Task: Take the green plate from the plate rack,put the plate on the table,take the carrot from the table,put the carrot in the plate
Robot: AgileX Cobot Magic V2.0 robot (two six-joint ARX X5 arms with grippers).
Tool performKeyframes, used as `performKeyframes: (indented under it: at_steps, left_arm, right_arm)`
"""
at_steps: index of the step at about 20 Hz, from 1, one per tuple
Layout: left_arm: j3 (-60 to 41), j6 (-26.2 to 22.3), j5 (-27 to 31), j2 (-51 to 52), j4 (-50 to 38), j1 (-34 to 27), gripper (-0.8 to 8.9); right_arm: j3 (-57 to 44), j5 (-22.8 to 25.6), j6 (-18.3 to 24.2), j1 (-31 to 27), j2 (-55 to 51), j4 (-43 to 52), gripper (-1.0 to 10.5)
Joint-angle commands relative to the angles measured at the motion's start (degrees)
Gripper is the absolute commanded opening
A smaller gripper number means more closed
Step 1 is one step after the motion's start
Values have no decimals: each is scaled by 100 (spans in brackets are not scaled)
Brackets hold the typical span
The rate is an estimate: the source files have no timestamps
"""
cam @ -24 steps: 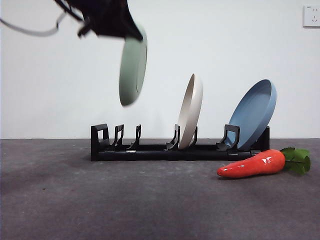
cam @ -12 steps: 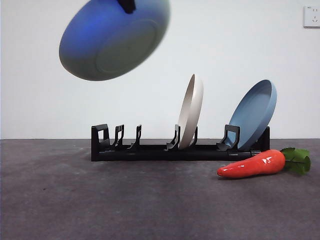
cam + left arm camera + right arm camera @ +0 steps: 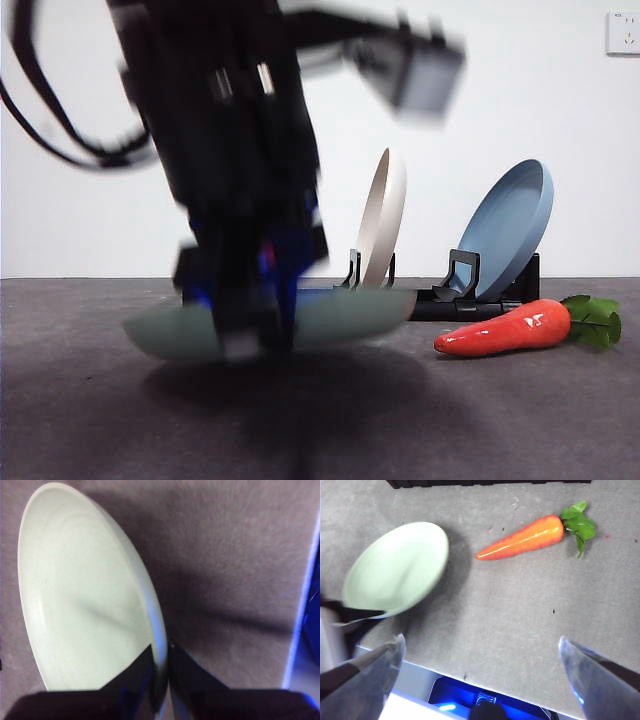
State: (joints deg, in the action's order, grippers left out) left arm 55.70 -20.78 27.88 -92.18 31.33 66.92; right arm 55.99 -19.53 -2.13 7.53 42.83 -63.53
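The table was dark grey and mottled; the plate rack and the carrot were set directly on it.

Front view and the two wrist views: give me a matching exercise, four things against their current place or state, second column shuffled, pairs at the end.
Things:
1. green plate
2. carrot
3. cream plate
4. right gripper

Places or states:
A. standing on edge in the plate rack
B. lying on the table, in front of the rack's end by the blue plate
C. open, holding nothing, above the table
D. nearly level and low over the table, its rim clamped by the left gripper

Pairs: 1-D, 2-B, 3-A, 4-C
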Motion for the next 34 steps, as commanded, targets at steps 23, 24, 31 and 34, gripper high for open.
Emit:
performKeyframes:
  at_steps: [23, 24, 31, 34]
  left_arm:
    - [675, 1257, -994, 1106, 208, -140, 413]
    - [868, 1362, -997, 1410, 275, -140, 413]
    - [2369, 1631, -988, 3075, 868, -140, 413]
    - [2804, 1631, -979, 3456, 1274, -140, 413]
  right_arm:
    - [4, 35, -1220, 15, 1298, 925, 554]
    - [4, 35, -1364, 15, 1563, 1134, 554]
    - [4, 717, -2238, 483, 3550, 2518, 554]
    - [4, 1231, -2809, 719, 4229, 3139, 554]
